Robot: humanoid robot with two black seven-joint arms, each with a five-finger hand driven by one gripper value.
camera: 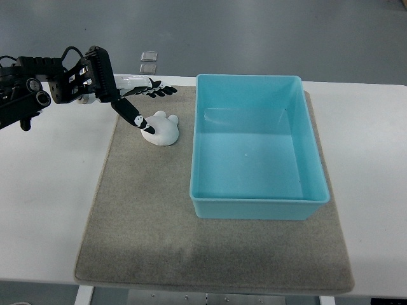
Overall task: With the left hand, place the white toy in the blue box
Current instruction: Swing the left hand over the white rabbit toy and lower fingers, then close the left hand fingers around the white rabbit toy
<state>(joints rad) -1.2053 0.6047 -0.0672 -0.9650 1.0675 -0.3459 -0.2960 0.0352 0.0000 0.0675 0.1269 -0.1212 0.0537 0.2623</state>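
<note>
A white toy (160, 129) with two small ears lies on the grey mat (146, 216), just left of the blue box (257, 203). My left hand (144, 105) reaches in from the upper left. Its fingers are spread, the thumb tip touching the toy's left side and the other fingers stretched out above and behind the toy. Nothing is held in the hand. The blue box stands open-topped with nothing inside it.
The mat lies on a white table (44, 203). Two small square pieces (148, 61) lie on the floor beyond the table's far edge. The right arm does not show.
</note>
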